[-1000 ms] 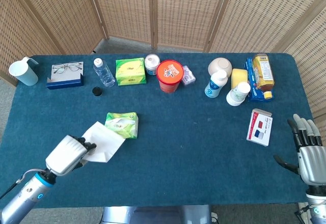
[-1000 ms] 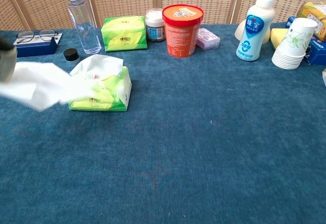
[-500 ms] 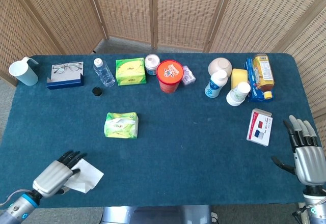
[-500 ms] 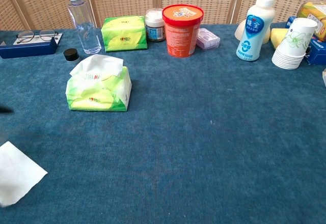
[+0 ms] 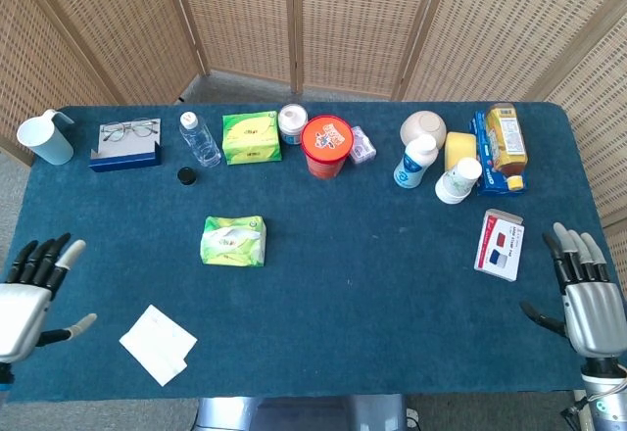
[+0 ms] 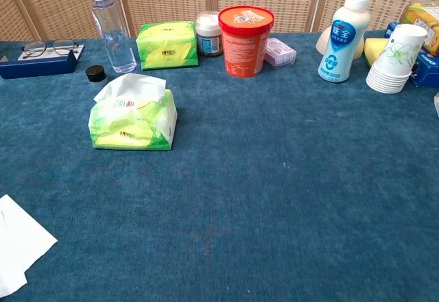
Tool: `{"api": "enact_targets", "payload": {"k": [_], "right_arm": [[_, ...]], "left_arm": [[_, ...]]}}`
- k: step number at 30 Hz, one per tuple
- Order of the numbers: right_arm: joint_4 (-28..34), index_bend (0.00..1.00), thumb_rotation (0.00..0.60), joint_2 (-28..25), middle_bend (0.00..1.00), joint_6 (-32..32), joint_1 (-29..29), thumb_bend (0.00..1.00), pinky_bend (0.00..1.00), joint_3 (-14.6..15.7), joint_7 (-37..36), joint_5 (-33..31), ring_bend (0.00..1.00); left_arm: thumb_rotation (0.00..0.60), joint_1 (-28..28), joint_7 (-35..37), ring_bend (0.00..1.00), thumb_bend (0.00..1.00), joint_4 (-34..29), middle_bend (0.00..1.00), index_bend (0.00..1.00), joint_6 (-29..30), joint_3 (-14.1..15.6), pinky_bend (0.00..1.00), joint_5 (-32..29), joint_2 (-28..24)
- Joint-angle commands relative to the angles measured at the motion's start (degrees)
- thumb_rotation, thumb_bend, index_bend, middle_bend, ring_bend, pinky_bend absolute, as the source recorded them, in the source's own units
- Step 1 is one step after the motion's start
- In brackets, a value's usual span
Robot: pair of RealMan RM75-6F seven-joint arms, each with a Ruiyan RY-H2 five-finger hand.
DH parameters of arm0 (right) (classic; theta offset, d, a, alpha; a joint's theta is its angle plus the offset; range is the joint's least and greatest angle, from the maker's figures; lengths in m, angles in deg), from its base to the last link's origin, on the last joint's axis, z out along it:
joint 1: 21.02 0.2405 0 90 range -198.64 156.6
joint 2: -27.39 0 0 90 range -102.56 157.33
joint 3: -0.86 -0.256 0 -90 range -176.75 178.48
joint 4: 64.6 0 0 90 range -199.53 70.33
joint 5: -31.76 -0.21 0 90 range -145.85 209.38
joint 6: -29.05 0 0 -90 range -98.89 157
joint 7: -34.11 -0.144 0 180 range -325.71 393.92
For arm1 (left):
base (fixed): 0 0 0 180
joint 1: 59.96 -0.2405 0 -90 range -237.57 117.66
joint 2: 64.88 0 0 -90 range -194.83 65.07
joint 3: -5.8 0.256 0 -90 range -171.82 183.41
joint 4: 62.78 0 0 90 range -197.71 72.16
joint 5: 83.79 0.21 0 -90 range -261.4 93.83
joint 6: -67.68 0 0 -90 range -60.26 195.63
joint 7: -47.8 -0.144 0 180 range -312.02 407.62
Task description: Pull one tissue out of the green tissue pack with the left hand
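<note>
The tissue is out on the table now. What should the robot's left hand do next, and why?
Probably just rest. The tissue lies flat on the table, apart from the green pack, and the left hand is open beside it, holding nothing, so the pull looks done.

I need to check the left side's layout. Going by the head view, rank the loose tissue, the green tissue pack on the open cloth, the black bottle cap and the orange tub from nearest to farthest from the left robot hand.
From the left robot hand:
1. Loose tissue, flat near the front edge, to its right.
2. Green tissue pack, mid-table, left of centre.
3. Black bottle cap, further back, beside the water bottle.
4. Orange tub, back row, near the centre.
</note>
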Motion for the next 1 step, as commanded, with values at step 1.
{"api": "enact_targets", "payload": {"k": [1], "right_arm": [[-0.02, 0.00, 0.600, 0.02, 0.00, 0.04, 0.01, 0.00, 0.00, 0.00, 0.10, 0.07, 0.00]], "left_arm": [[0.550, -0.82, 1.58, 0.00, 0.00, 0.35, 0.00, 0.00, 0.82, -1.42, 0.00, -1.23, -0.87]]}}
